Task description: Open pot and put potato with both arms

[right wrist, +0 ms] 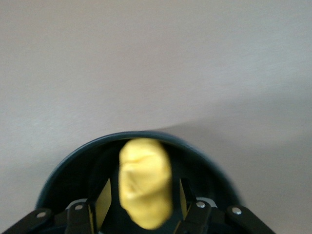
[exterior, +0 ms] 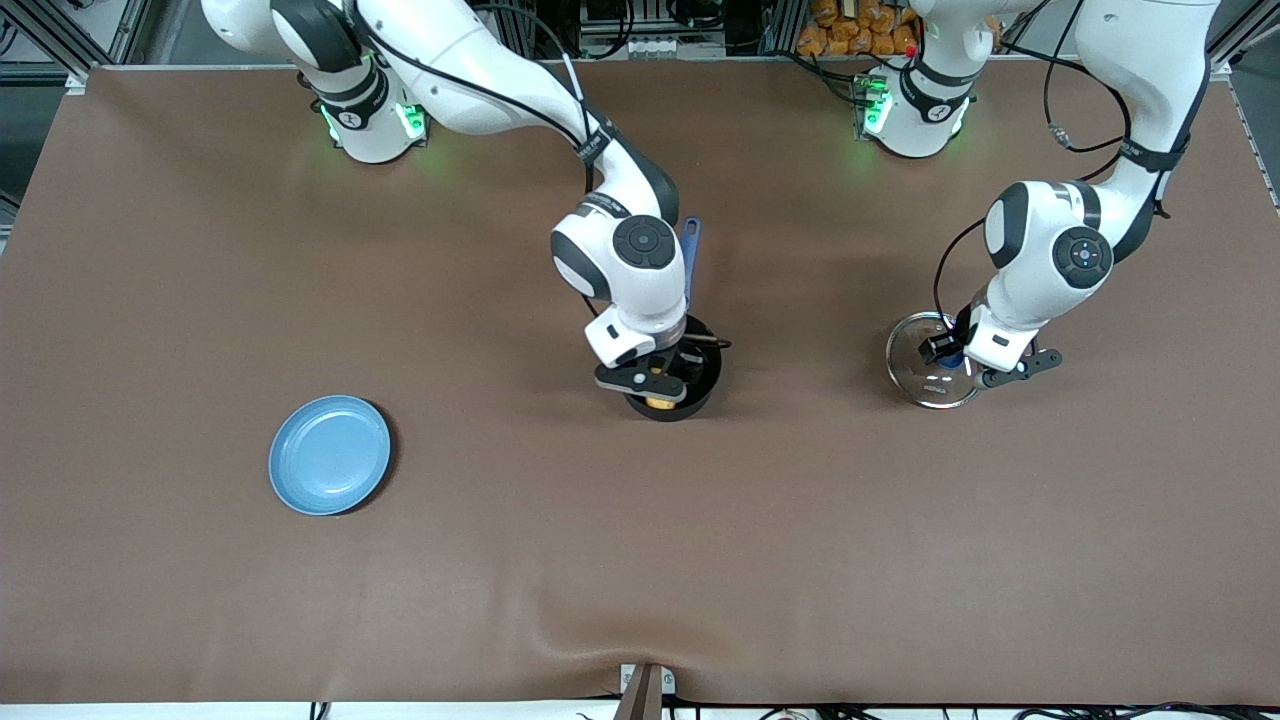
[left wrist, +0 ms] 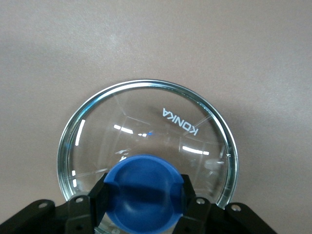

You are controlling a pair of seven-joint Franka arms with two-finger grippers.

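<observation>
Right gripper (exterior: 655,385) sits low over the pot (exterior: 672,380), fingers (right wrist: 186,197) spread with gaps either side of the potato (right wrist: 145,187) — not pinching it. Potato shows between the fingers, inside the pot's rim; from the front camera a yellow bit of it shows in the pot mouth under the gripper. Can't tell if it rests on the pot floor.

Pot is mid-table, uncovered, blue handle (exterior: 690,255) pointing toward the robot bases, mostly in view beside the right arm (exterior: 620,250).

Left gripper (exterior: 965,360) is down at the lid (exterior: 925,360) toward the left arm's end of the table, fingers (left wrist: 100,197) pressed onto the blue knob (left wrist: 144,190) from both sides — pinching it. Glass lid looks flat on the brown table (exterior: 640,560), well apart from the pot.

Light-blue plate (exterior: 330,455) lies toward the right arm's end, nearer the front camera than the pot.
</observation>
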